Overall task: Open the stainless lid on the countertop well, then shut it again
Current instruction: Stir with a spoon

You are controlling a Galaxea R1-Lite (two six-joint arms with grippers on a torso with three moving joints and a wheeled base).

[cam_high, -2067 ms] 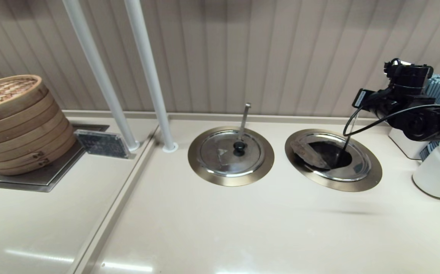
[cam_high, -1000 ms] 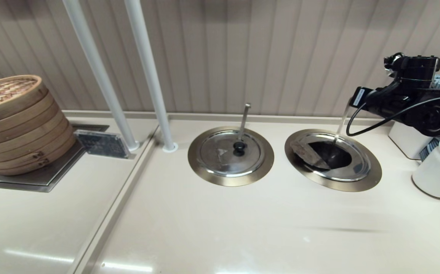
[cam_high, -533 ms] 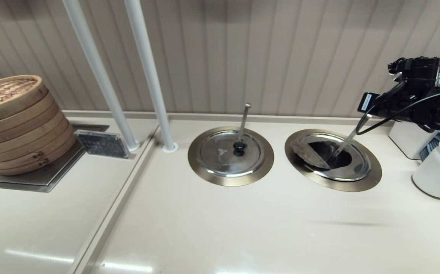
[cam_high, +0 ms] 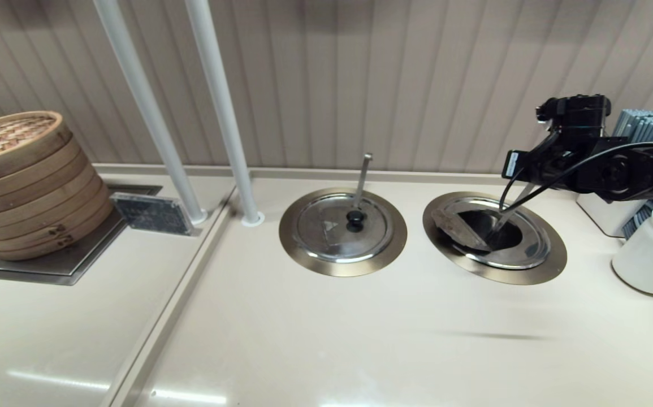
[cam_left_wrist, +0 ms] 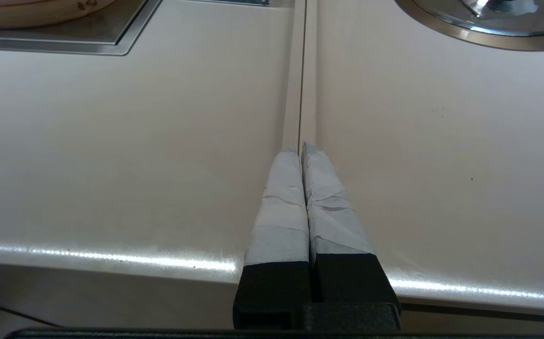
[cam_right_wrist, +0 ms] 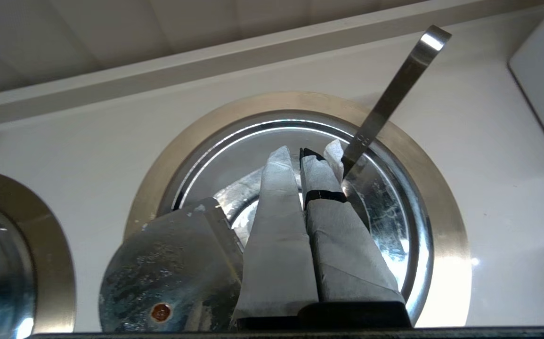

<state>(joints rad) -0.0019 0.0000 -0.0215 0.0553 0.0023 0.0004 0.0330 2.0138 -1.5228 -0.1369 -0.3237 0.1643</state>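
The stainless lid (cam_high: 521, 240) sits in the countertop well (cam_high: 552, 261) on the worktop's right side, its wedge panel (cam_high: 457, 228) folded back (the cavity shows dark). Above it hangs the right pincer (cam_right_wrist: 301, 155), fingers pressed together on nothing, beside a ladle handle (cam_right_wrist: 394, 92). The left pincer (cam_left_wrist: 301, 147), likewise closed, is parked near the worktop's front edge.

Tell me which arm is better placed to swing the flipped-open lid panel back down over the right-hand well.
Right. The right gripper hangs directly above the countertop well, beside the raised panel of the stainless lid. The left gripper sits low over bare counter, far away.
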